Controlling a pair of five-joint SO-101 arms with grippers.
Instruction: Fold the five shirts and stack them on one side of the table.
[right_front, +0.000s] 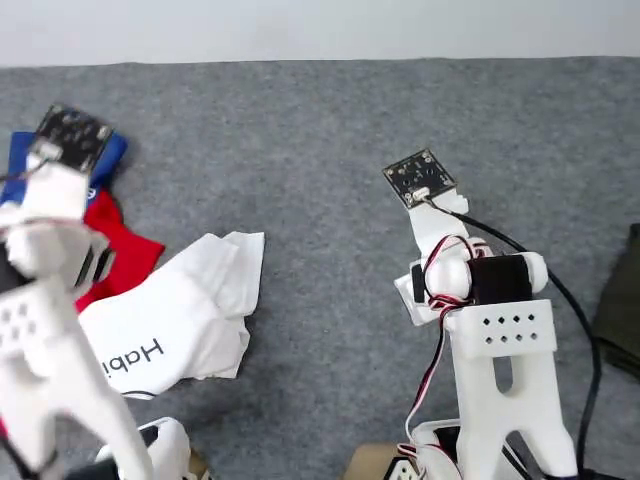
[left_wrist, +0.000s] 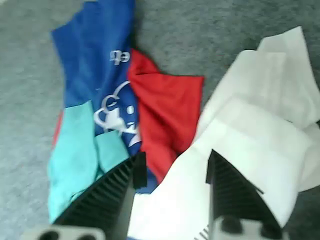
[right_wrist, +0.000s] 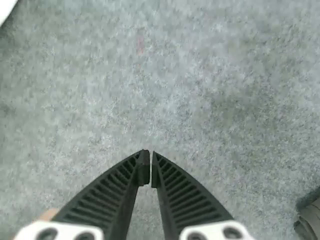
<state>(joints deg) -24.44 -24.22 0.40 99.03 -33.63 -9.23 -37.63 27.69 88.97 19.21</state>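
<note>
Left arm (right_front: 40, 300) is pitched down over the crumpled pile at the left side of the counter (right_front: 330, 150). Its jaws are part open and hold nothing, above where the white shirt (left_wrist: 250, 130) meets the red shirt (left_wrist: 167, 110). Blue shirt (left_wrist: 95, 55) and teal shirt (left_wrist: 75, 150) lie alongside. Right arm (right_front: 480, 290) sits mid-counter, nose down, jaws closed and empty. Dark shirt (right_front: 620, 300) at right edge.

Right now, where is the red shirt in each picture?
High view: red shirt at left, between blue shirt and white shirt.
Left wrist view: beside the white shirt, ahead of the left tool.
Right wrist view: grey mat under the right tool.
Shared landmark: the grey mat.
</note>
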